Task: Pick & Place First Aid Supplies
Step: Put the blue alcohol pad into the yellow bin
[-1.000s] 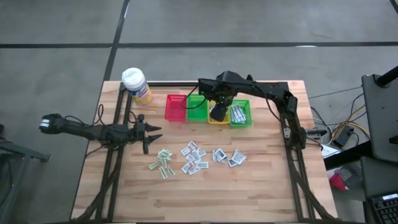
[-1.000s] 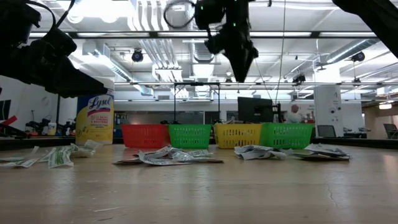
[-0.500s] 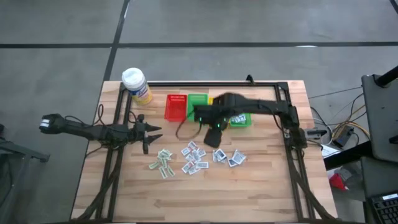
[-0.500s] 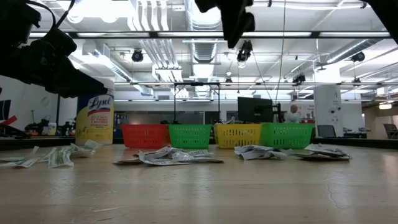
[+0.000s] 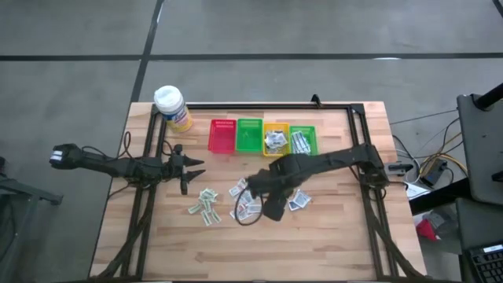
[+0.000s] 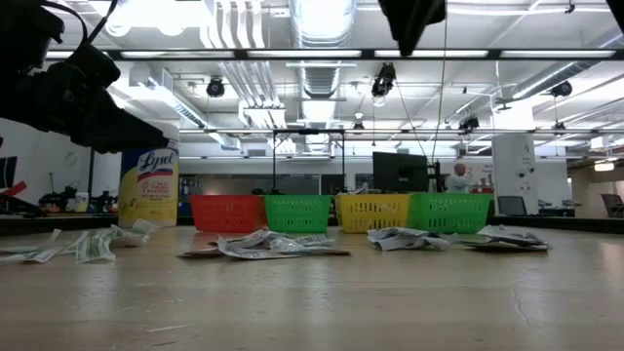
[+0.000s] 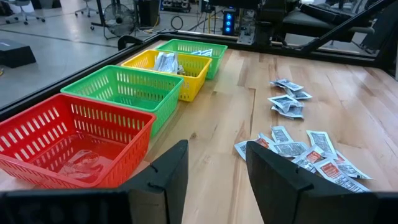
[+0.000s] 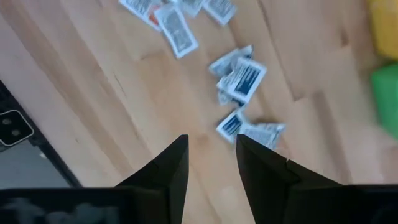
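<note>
1. The right gripper (image 8: 208,158) hangs above the packets (image 5: 250,200) on the bench (image 5: 330,244), its fingers apart with nothing between them. The packets overlap in loose piles, so I judge it could pinch two at once, or slide off a flat one.
2. In the right wrist view, a small pile (image 8: 244,81) lies just ahead of the fingertips, and one packet (image 8: 231,126) is almost between them.
3. More packets lie to the left, near the left gripper (image 7: 214,171), which waits spread and empty at the left bench edge.
4. The yellow basket (image 5: 275,130) and the right green basket (image 5: 313,140), on the far side, already hold packets; a wrong basket is another risk.
</note>
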